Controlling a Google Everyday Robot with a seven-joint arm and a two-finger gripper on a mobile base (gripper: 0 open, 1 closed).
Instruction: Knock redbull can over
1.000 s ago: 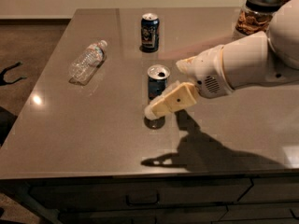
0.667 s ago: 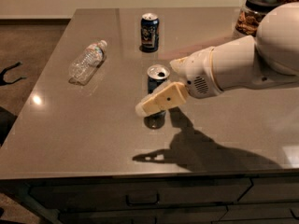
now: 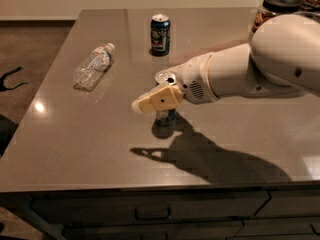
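The redbull can (image 3: 165,118) stands upright near the middle of the grey table (image 3: 100,134). Only its silver top and its lower body show, because my gripper (image 3: 150,103) crosses in front of its mid-body. The gripper's beige tip reaches just past the can's left side, at about half its height. I cannot tell whether it touches the can. My white arm (image 3: 250,69) comes in from the right.
A shorter dark blue can (image 3: 160,35) stands further back on the table. A clear plastic water bottle (image 3: 92,66) lies on its side at the left. A dark-lidded jar (image 3: 277,6) stands at the back right. Drawers (image 3: 150,211) run below the front edge.
My gripper has moved left across the front of the redbull can. The can stays upright in the same spot.
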